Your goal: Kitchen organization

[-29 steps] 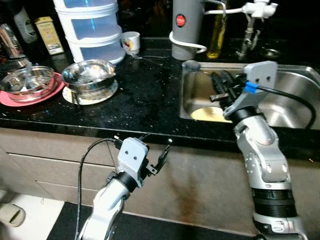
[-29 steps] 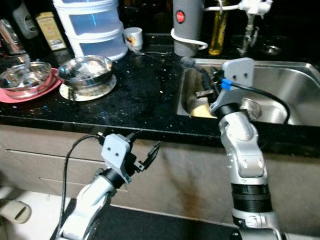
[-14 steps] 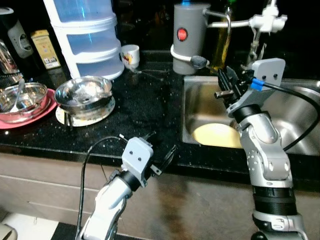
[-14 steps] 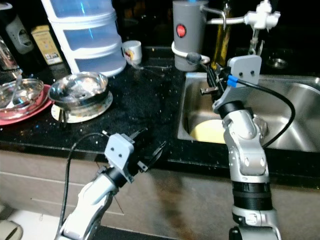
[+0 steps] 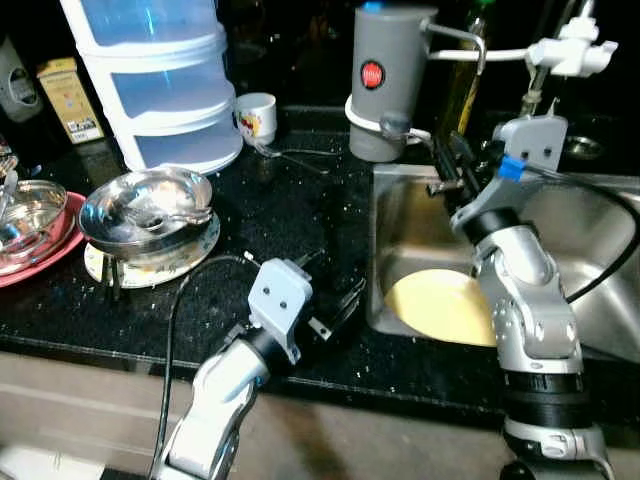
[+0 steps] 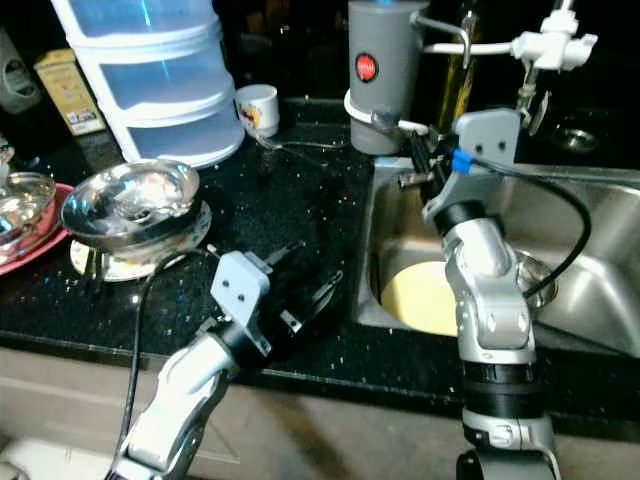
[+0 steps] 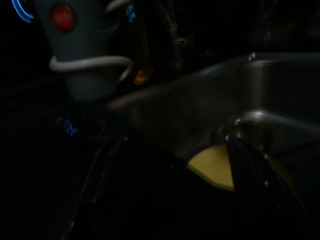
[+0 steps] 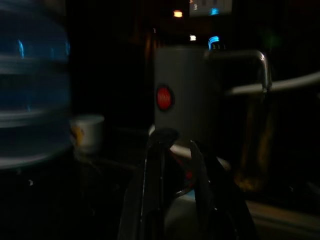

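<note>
Home kitchen. Black speckled counter (image 5: 290, 210) is running along a stainless sink (image 5: 600, 230) with a tap (image 5: 565, 50) sitting over its back edge. Steel bowl (image 5: 145, 205) on a plate is resting near the counter's front left, a white cup (image 5: 258, 115) and stacked plastic containers (image 5: 160, 80) standing toward the back edge, a grey canister (image 5: 385, 80) sitting at the sink's back corner.

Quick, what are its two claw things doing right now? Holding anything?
Left tool: open, holding nothing, above the black counter.
Right tool: closed on a grey-headed utensil, near the sink.
</note>
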`<state>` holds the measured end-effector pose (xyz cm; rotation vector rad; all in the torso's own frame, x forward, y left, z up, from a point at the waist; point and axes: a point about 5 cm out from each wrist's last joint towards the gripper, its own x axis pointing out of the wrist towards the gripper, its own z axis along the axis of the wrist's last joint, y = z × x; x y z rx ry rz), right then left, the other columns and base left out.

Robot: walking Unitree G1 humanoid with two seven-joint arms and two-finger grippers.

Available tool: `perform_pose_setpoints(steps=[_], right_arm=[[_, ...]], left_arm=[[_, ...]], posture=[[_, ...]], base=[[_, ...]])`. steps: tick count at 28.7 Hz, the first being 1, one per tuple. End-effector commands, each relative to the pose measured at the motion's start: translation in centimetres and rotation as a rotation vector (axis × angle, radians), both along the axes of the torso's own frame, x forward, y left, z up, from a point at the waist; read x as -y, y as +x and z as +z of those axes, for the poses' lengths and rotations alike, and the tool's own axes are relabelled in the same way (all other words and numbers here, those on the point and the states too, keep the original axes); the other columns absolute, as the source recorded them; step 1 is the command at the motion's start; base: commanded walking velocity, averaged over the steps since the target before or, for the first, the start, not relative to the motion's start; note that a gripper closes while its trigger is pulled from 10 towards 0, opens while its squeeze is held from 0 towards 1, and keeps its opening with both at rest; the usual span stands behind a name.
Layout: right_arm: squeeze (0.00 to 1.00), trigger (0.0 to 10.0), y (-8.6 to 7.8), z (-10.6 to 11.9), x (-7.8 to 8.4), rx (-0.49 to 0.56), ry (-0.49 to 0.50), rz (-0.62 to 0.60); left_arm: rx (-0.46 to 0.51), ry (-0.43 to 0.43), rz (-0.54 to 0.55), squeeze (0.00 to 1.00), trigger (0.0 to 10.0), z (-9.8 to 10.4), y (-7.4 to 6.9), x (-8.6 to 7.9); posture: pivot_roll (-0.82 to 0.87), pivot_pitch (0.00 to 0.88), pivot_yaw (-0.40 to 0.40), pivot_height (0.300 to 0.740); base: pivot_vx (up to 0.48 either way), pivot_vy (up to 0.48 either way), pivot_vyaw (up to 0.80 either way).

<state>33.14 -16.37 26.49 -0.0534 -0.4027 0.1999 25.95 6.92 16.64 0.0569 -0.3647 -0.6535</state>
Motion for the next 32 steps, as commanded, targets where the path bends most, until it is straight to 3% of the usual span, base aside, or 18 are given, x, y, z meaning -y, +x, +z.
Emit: perform_pose_setpoints(steps=[1,4,10,15,20,23,26,32], right_arm=[[0.00,10.0,0.2,-0.6,0.1,-0.037,-0.006,-0.010],[0.00,10.0,0.4,-0.8,0.3,-0.055,-0.026,-0.033],[0.00,10.0,1.0,-3.3,0.9,-0.228,-0.151,-0.069],[0.00,10.0,1.0,-3.6,0.7,-0.259,-0.161,-0.049],[0.00,10.0,0.9,-5.5,-0.5,-0.402,-0.348,-0.017],[0.00,10.0,1.0,-6.0,-1.0,-0.462,-0.384,-0.024],[0.00,10.0,1.3,-7.4,-2.2,-0.590,-0.445,-0.017],[0.00,10.0,2.3,-8.9,-2.3,-0.703,-0.411,-0.092]], left_arm=[[-0.050,0.003,-0.013,0.00,10.0,-0.9,-0.2,0.2],[-0.055,0.003,-0.021,0.00,10.0,-0.9,-0.2,0.3],[-0.042,0.005,-0.021,0.00,10.0,-0.5,-0.2,0.4],[-0.040,0.002,-0.021,0.00,10.0,-0.3,-0.2,0.3],[-0.040,0.002,-0.017,0.00,10.0,-0.3,-0.2,0.3],[-0.040,0.006,-0.008,0.00,10.0,-0.4,-0.1,0.3],[-0.044,0.006,0.006,0.00,10.0,-0.4,0.0,0.1],[-0.043,0.008,0.014,0.00,10.0,-0.4,-0.1,-0.1]], posture=[[-0.04,0.000,-0.012,0.740],[-0.04,0.000,-0.012,0.740],[-0.04,0.000,-0.013,0.740],[-0.04,0.000,-0.009,0.740],[-0.04,0.000,-0.010,0.740],[-0.04,0.000,-0.010,0.740],[-0.05,0.000,-0.009,0.740],[-0.04,0.000,-0.016,0.740]], base=[[0.000,0.000,-0.80],[0.000,0.000,-0.80],[0.000,0.000,-0.80],[0.000,0.000,-0.80],[0.000,0.000,0.00],[0.000,0.000,0.00],[0.000,0.000,0.00],[0.000,0.000,0.00]])
